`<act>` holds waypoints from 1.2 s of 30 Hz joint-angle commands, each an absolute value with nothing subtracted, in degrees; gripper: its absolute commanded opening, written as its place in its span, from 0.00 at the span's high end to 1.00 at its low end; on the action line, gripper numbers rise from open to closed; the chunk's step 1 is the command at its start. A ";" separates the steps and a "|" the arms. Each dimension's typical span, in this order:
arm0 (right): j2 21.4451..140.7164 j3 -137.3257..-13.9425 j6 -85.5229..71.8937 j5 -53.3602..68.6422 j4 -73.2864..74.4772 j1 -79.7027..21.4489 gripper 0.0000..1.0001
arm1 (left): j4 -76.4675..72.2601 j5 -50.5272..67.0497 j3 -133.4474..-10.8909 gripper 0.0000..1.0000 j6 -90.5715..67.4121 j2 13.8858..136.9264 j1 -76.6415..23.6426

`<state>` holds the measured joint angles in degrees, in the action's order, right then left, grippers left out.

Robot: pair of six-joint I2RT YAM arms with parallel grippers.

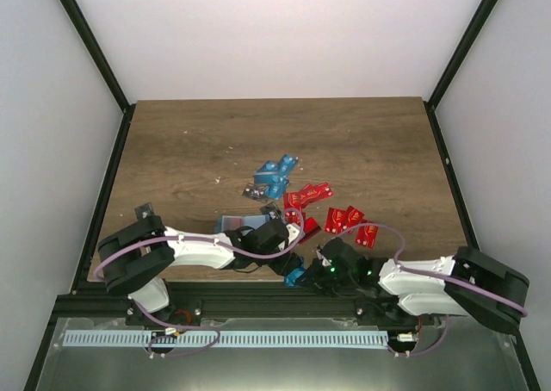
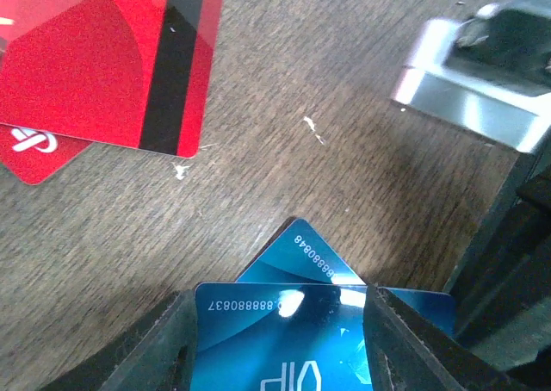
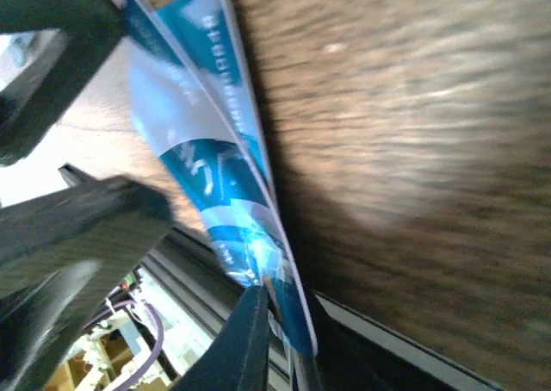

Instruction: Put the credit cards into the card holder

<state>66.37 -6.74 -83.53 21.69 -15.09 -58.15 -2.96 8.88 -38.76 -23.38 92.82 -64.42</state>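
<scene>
Card holder lies flat, near and left of centre, partly under the left arm — contents not discernible. Only the overhead view shows it, with loose red cards farther right. Wrist views show two blue cards: the right gripper pinches their near end; the left gripper straddles them, half spread — grip uncertain.

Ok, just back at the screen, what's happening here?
Both arms are on a pair of blue cards at the near edge of the table. The left pincer is half open across the top card's width. The right pincer seems to pinch the pair by one end, though that view is blurred. The holder lies beside the left wrist, and red cards lie loose farther back.
</scene>
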 commanded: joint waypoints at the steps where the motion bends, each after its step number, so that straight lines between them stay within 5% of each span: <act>1: 63.75 -7.40 -82.97 14.71 -13.01 -57.74 0.98 | 0.07 13.62 -37.45 0.46 -24.36 93.56 -65.83; 6: 57.16 -8.15 -82.43 12.67 -8.84 -57.75 0.99 | 3.03 10.32 -38.53 0.45 -26.23 87.32 -65.55; 12: 48.98 -10.46 -78.60 9.71 -4.30 -57.22 0.99 | 11.92 1.27 -42.54 0.25 -28.38 73.40 -63.08; 18: 44.67 -17.24 -63.31 11.02 -3.47 -51.40 0.99 | 17.28 -1.09 -45.29 0.20 -29.06 61.12 -55.89; 30: 45.11 -35.92 -28.59 18.54 -3.44 -42.10 0.99 | 1.96 28.92 -44.79 0.17 -29.79 54.59 -35.38; 36: 47.72 -39.44 -23.63 24.61 -4.25 -41.58 0.99 | -6.67 35.92 -45.80 0.26 -31.25 56.58 -32.24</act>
